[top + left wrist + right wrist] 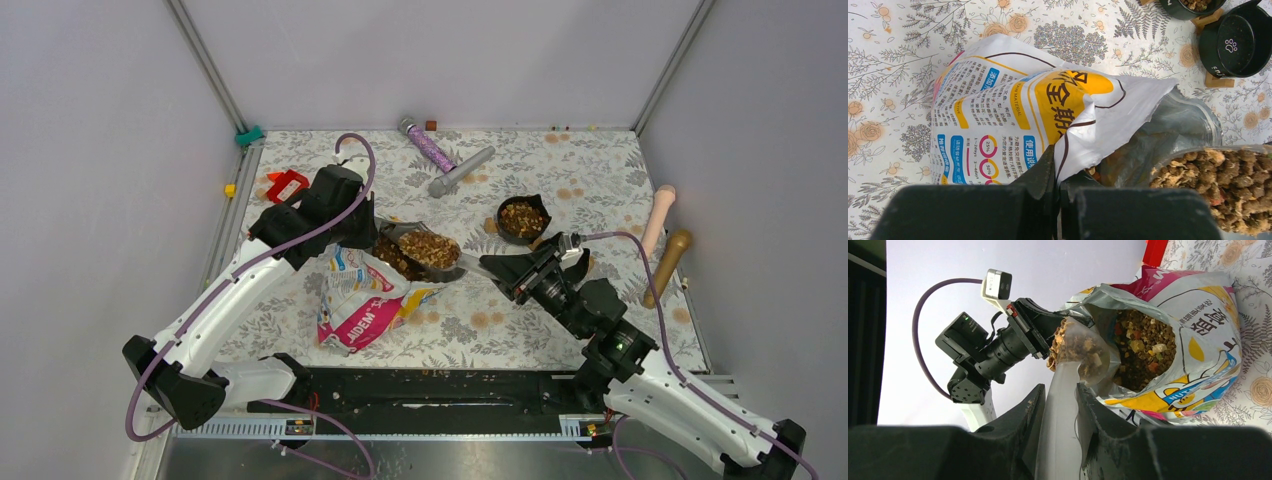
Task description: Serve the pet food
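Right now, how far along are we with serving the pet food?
Done: one black bowl already holds pet food. In hand: the left gripper pinches the bag rim, keeping the mouth open, and the right gripper grips a scoop heaped with food at the bag mouth. Left: carry that load to the second bowl, which is empty in the left wrist view, and tip it in.

right gripper clamping scoop, pet food heaped, bag open

Pale grey walls closed three sides; metal posts stood at the far corners; floral mat lay between, evenly lit.
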